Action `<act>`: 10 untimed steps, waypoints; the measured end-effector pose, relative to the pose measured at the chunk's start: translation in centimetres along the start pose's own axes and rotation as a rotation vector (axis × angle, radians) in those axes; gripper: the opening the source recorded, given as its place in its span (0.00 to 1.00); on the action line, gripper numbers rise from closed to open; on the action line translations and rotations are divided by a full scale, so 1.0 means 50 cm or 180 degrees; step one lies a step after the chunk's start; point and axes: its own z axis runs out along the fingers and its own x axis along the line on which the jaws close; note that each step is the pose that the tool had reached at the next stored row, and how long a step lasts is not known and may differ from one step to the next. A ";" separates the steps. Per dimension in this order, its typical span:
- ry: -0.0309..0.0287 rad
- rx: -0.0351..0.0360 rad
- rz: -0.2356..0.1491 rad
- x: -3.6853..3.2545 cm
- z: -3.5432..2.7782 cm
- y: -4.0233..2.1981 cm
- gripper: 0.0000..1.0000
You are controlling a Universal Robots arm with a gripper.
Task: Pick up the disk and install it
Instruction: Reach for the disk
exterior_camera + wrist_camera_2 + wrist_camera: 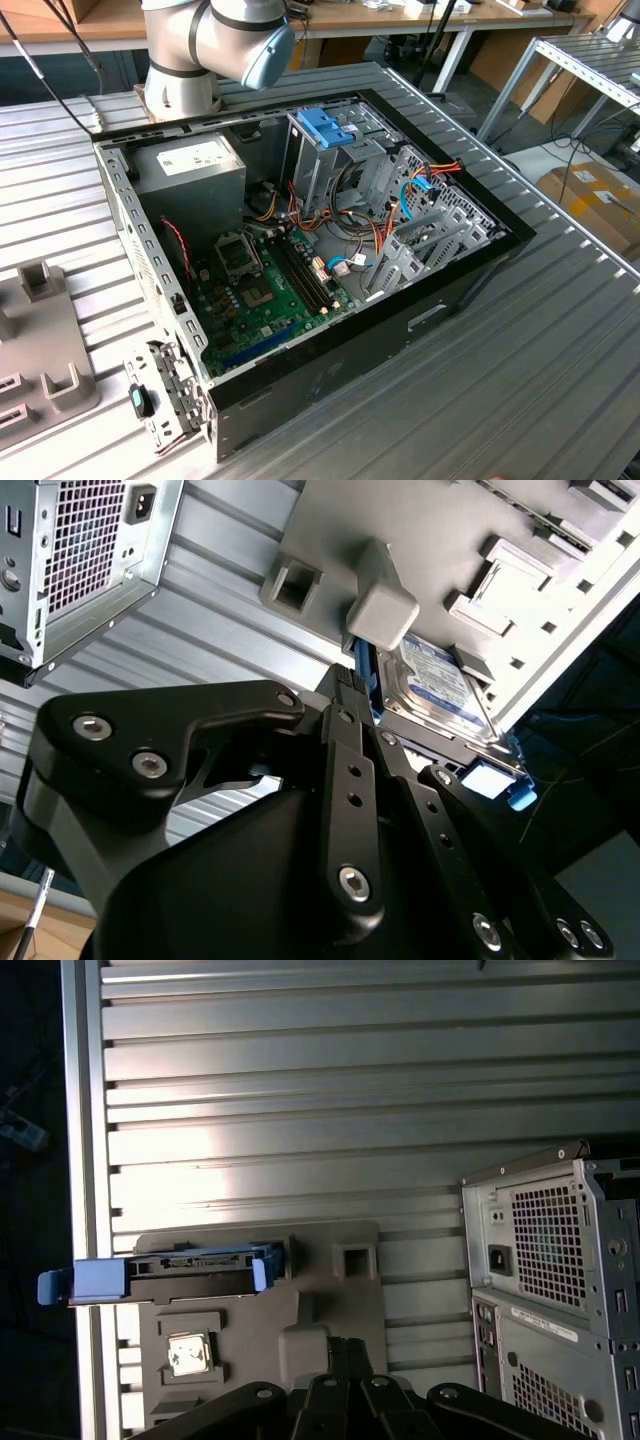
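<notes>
The disk (190, 1265) stands on edge in a slot of a grey fixture plate (335, 1305), with light-blue carrier rails at both ends. In the second wrist view the disk (440, 680) shows its white-and-blue label beside a grey post of the plate. My gripper (347, 1346) hangs above the plate, a short way from the disk and not touching it. Its black fingers (345, 730) lie close together with nothing between them.
The open computer case (330, 250) lies on the slatted metal table (560, 360), with a drive cage topped by a blue latch (325, 125), a grey power supply (190, 165) and a green motherboard (270, 290). The fixture plate (40, 350) is at the exterior view's left.
</notes>
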 end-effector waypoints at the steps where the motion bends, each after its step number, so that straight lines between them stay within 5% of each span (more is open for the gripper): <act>1: 0.0000 0.0000 0.0000 0.002 0.000 0.000 0.11; 10: 0.0000 0.0000 -0.0001 0.017 -0.001 -0.001 0.11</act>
